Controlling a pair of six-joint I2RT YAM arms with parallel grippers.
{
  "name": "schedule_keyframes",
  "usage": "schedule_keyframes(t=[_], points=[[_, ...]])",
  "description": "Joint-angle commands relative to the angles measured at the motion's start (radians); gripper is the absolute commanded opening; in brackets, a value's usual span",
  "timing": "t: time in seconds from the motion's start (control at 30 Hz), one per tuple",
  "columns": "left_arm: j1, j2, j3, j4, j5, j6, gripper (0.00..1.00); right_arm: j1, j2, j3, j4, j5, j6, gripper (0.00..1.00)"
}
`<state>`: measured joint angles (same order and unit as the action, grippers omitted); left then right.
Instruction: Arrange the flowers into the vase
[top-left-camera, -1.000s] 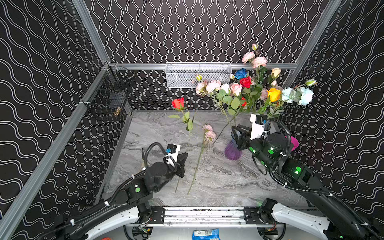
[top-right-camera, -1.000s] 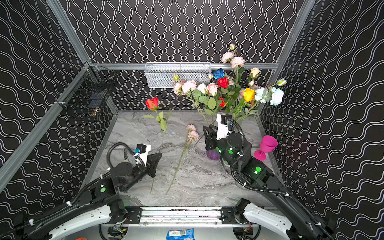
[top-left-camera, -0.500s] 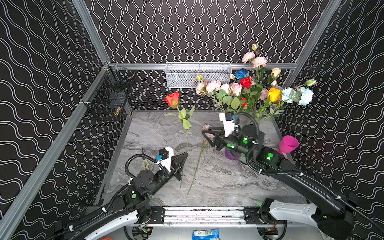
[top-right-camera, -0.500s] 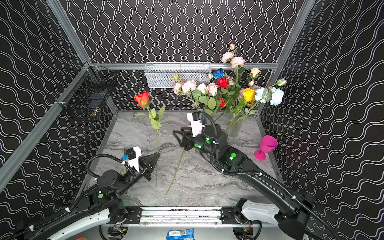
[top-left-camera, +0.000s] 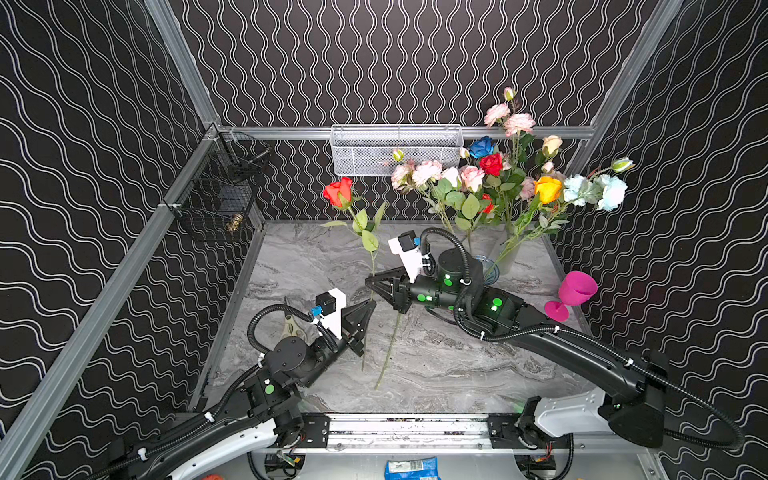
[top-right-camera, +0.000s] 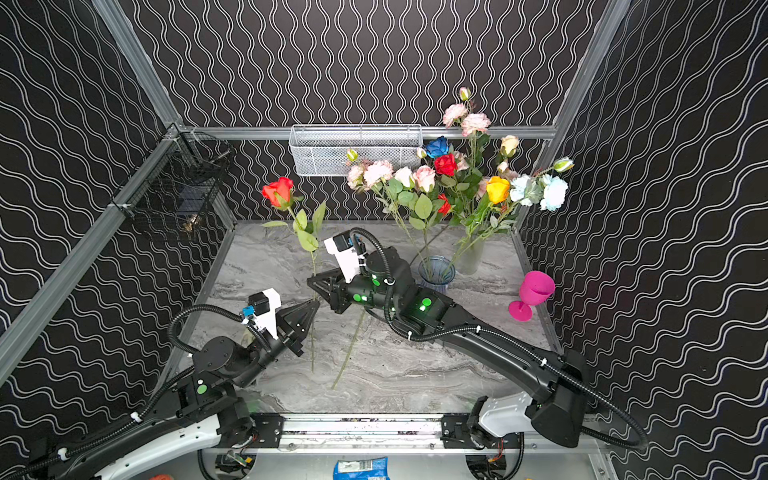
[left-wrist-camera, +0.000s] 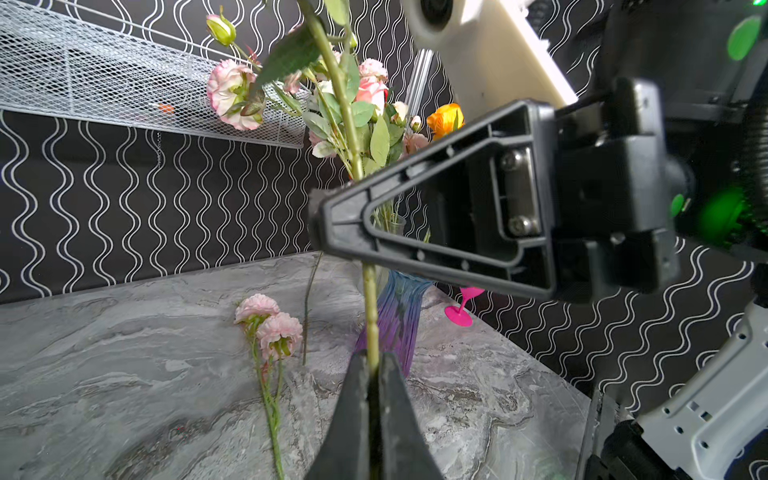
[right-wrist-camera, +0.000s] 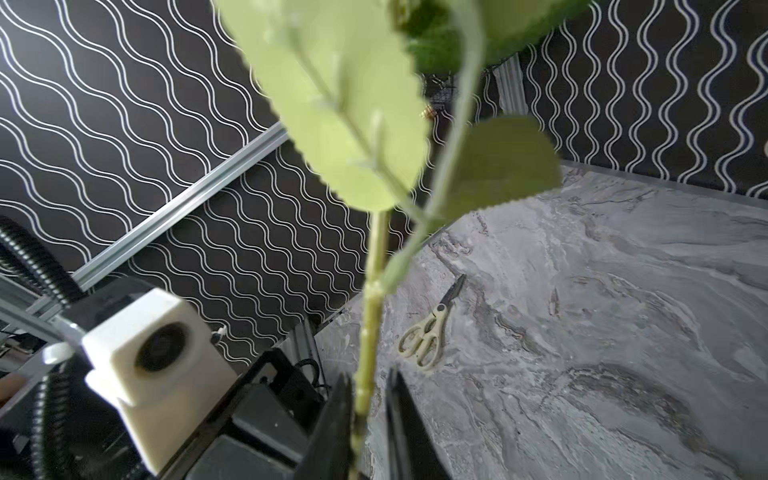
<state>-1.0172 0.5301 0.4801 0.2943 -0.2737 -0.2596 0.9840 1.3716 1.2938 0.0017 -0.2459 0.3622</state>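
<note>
Green rose stem (left-wrist-camera: 371, 307) pinched by left jaws, right jaws closing around it; I expect kinking between them if arms diverge.

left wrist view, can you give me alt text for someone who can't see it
The left hand pinches a long green flower stem running up the frame, with the right hand crossing it higher up. Behind, a pink flower spray lies on the grey marble table near a ribbed purple-blue glass vase holding flowers.
</note>
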Motion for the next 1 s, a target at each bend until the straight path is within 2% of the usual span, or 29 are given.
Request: schedule_keyframes(t=[0.0, 0.03, 0.13, 0.17, 0.23, 0.27, 0.5, 0.57, 0.63, 0.8, 0.97], points=[[0.0, -0.017, 0.002, 0.03, 0.012, 0.003, 0.0, 0.003, 0.014, 0.021, 0.052, 0.003, 0.009, 0.02], [0.0, -0.022, 0.002, 0.024, 0.004, 0.0, 0.0, 0.005, 0.017, 0.025, 0.052, 0.009, 0.008, 0.0], [0.0, -0.038, 0.005, -0.014, -0.044, -0.031, 0.5, 0.013, 0.015, 0.035, 0.039, 0.045, -0.004, 0.0], [0.0, -0.047, 0.002, -0.029, -0.061, -0.045, 0.62, 0.015, 0.009, 0.036, 0.029, 0.075, -0.014, 0.0], [0.0, -0.077, -0.014, -0.064, -0.101, -0.075, 0.74, 0.014, -0.009, 0.039, -0.004, 0.138, -0.042, 0.0], [0.0, -0.098, -0.027, -0.084, -0.127, -0.095, 0.77, 0.015, -0.023, 0.045, -0.032, 0.184, -0.068, 0.0], [0.0, -0.207, -0.128, -0.322, -0.401, -0.331, 0.82, 0.009, -0.174, 0.099, -0.234, 0.606, -0.29, 0.0], [0.0, -0.219, -0.158, -0.342, -0.423, -0.359, 0.83, -0.01, -0.213, 0.115, -0.254, 0.741, -0.354, 0.0], [0.0, -0.219, -0.181, -0.327, -0.414, -0.362, 0.83, -0.062, -0.233, 0.142, -0.275, 0.822, -0.392, 0.0], [0.0, -0.173, -0.17, -0.306, -0.405, -0.36, 0.83, -0.253, -0.261, 0.183, -0.285, 0.841, -0.407, 0.0], [0.0, -0.105, -0.141, -0.3, -0.374, -0.361, 0.84, -0.312, -0.246, 0.213, -0.255, 0.869, -0.422, 0.0]])
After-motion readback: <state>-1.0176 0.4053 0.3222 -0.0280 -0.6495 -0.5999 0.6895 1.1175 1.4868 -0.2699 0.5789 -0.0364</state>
